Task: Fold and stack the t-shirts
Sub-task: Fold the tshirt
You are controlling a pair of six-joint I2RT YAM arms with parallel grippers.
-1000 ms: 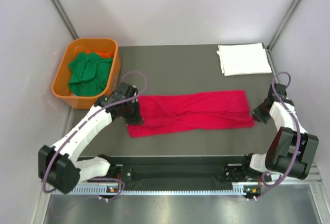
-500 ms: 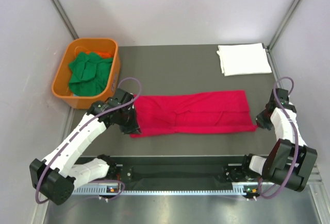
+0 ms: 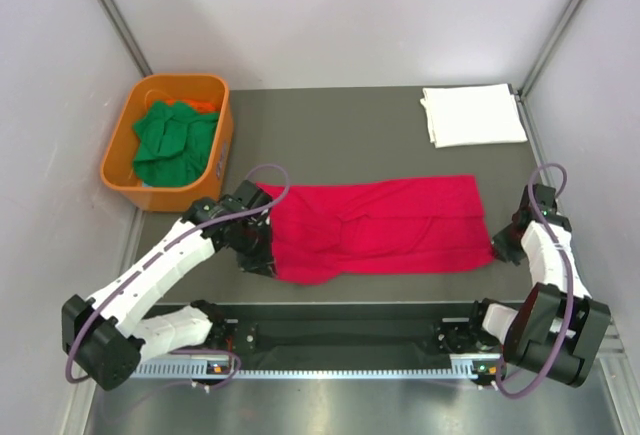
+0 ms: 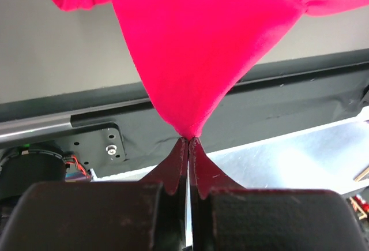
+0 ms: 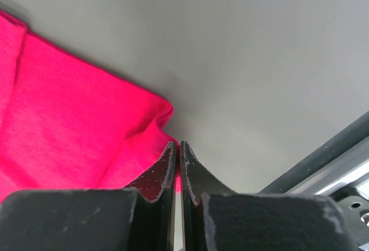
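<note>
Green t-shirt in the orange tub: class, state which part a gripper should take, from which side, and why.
Pinch a raised fold near the middle of the crumpled green t-shirt, coming straight down from above. The walls of the orange tub close off every side, and the bunched cloth probably offers ridges that two fingers can close on.

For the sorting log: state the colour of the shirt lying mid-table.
The t-shirt is plain bright red, shown best in the top external view.
</note>
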